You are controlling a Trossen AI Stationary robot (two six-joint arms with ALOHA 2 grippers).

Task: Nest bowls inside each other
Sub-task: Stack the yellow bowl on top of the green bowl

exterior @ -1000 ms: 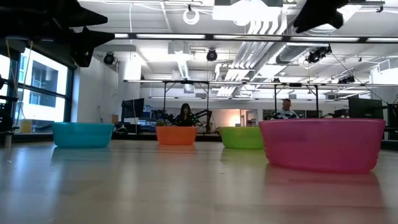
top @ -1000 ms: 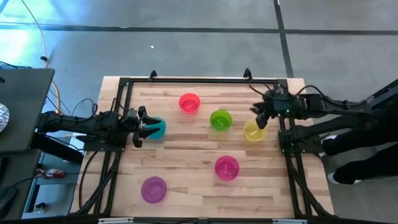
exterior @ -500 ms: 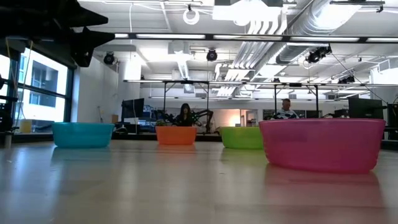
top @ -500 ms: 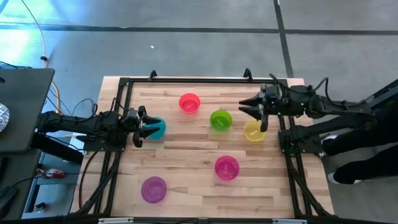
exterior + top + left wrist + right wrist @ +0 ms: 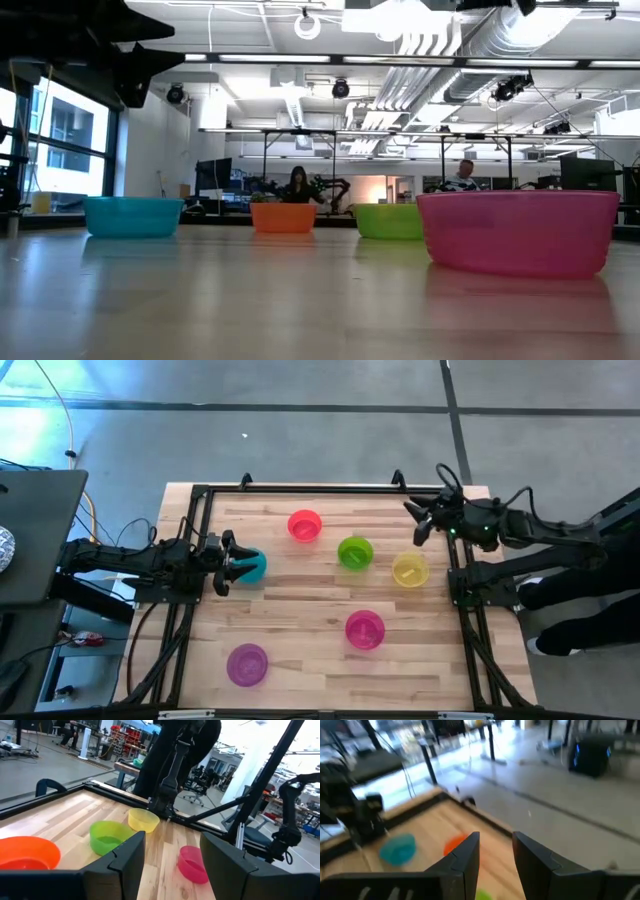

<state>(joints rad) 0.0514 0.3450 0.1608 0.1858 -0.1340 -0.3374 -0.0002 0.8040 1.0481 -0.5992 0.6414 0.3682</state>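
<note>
Six bowls stand apart, upright on their bases on the wooden table: orange (image 5: 304, 525), green (image 5: 354, 552), yellow (image 5: 409, 570), magenta-pink (image 5: 365, 629), purple (image 5: 246, 664) and teal (image 5: 254, 566). My left gripper (image 5: 229, 563) is open and hovers over the teal bowl's left side; in the low view the teal bowl (image 5: 133, 216) sits clear beneath it. My right gripper (image 5: 418, 520) is open, raised near the table's far right corner, beyond the yellow bowl. Its wrist view looks past the open fingers (image 5: 496, 850) at the teal bowl (image 5: 397, 849) and the orange bowl (image 5: 457, 844).
A black frame (image 5: 300, 488) runs along the table's far edge and both sides, with the arm bases on it. Bare wood lies in the table's middle and near right. People sit at desks in the room beyond (image 5: 298, 185).
My right gripper has risen from the yellow bowl's far rim, swung up to point toward the table's left, then drawn back toward the far right corner. The yellow bowl has stayed where it was.
</note>
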